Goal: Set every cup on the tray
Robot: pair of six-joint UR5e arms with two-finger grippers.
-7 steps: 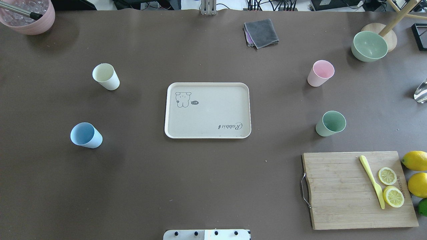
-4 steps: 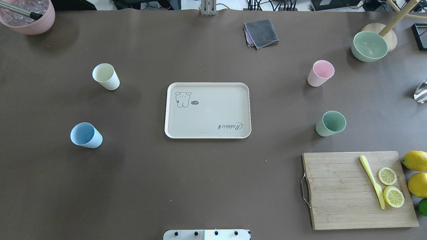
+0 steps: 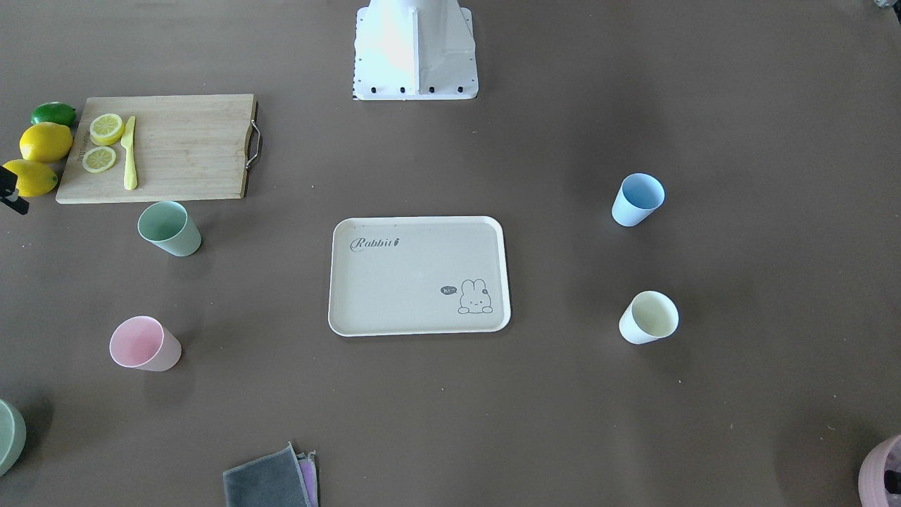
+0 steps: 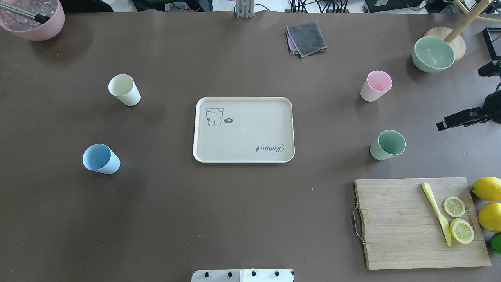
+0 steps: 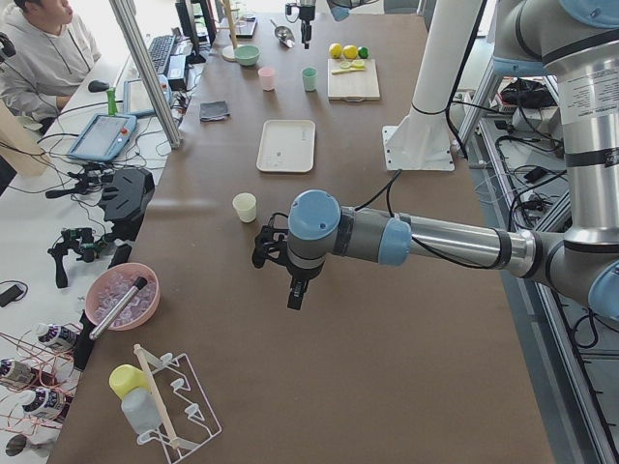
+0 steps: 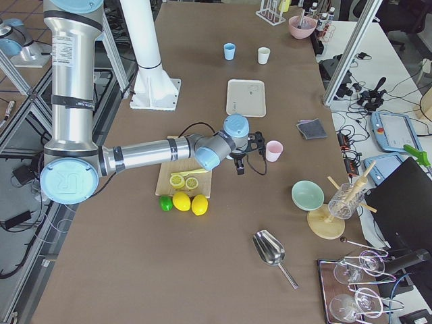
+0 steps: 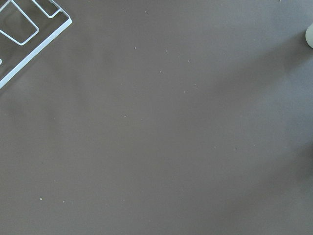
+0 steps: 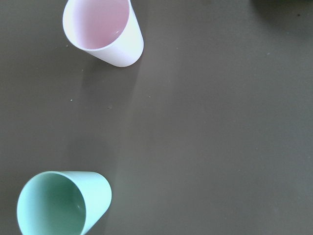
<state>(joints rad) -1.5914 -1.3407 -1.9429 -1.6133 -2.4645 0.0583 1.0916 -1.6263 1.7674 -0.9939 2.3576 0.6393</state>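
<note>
The beige Rabbit tray (image 4: 242, 133) lies mid-table and holds nothing. All cups stand upright on the table: cream-yellow (image 4: 124, 90) and light blue (image 4: 101, 158) left of the tray, pink (image 4: 375, 86) and pale green (image 4: 387, 145) right of it. My right gripper (image 4: 458, 100) is open and empty, high at the right edge, to the right of the pink and green cups. Its wrist view looks down on the pink cup (image 8: 105, 32) and the green cup (image 8: 61, 203). My left gripper (image 5: 280, 266) shows only in the exterior left view, near the cream cup (image 5: 245, 206); it is open and empty.
A bamboo cutting board (image 4: 419, 223) with lemon slices and a yellow knife lies front right, whole lemons (image 4: 487, 188) beside it. A sage bowl (image 4: 433, 54), a grey cloth (image 4: 306, 38) and a mauve pot (image 4: 31, 19) stand along the far edge.
My right gripper has come into the overhead view at the right edge. The cups and the tray have not moved.
</note>
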